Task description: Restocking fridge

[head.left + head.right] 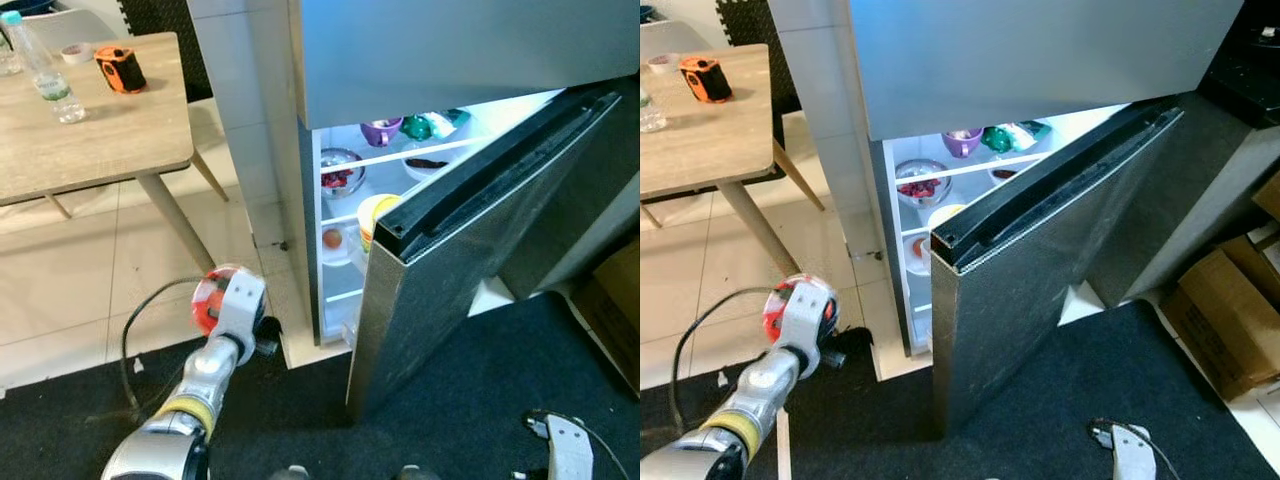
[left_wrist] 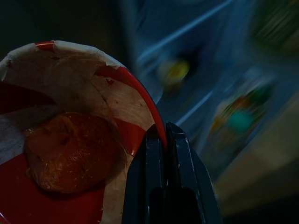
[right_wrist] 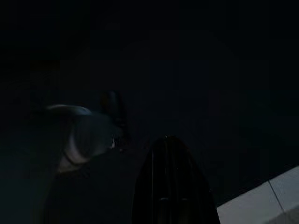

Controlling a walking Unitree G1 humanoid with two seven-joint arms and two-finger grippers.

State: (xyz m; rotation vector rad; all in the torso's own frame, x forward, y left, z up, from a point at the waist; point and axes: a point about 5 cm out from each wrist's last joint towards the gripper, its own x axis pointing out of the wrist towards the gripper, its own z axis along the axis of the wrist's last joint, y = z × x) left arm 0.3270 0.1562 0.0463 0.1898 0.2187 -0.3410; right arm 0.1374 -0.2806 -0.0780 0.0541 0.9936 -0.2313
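Left wrist view shows the left gripper (image 2: 161,140) with its two black fingers pressed together on the rim of a red and white bowl (image 2: 70,130), which is covered in plastic film and holds an orange lump of food (image 2: 70,151). From the head camera the bowl (image 1: 215,295) sits at the end of the raised left arm, low and to the left of the fridge (image 1: 420,60), over the edge of the dark mat (image 1: 480,400) where it meets the pale tile floor (image 1: 60,290). The lower fridge door (image 1: 470,260) stands partly open, and the lit shelves behind it carry a glass bowl (image 1: 340,170) with red contents, a purple cup (image 1: 381,130), green wrapped items (image 1: 430,125), a white dish (image 1: 430,163), a yellow-rimmed container (image 1: 372,215) and a small orange item (image 1: 332,239). A wooden table (image 1: 90,130) off to the left bears a water bottle (image 1: 40,70) and an orange and black device (image 1: 119,70). Cardboard boxes (image 1: 1225,310) stand on the right. The right arm hangs low by the mat with its gripper (image 3: 173,177) in a very dark wrist view, and whether those fingers are apart or together cannot be told
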